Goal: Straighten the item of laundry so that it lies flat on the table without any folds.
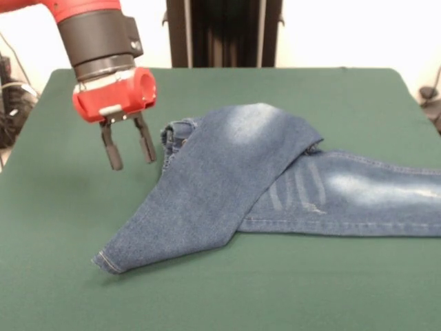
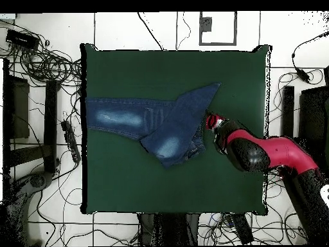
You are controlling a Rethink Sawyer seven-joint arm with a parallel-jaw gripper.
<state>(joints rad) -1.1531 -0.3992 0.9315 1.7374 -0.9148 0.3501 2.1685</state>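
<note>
While cables [image 2: 45,61] ring the green table [image 1: 69,207], folded jeans [image 1: 227,179] lie beside the spread, empty gripper [image 1: 129,148].

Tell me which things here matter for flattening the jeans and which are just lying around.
Part of the job:
- jeans, one leg folded across the other
- green table
- gripper, open, empty, hovering beside the waistband

Just lying about:
- cables on the floor beside the table
- black stand
</note>
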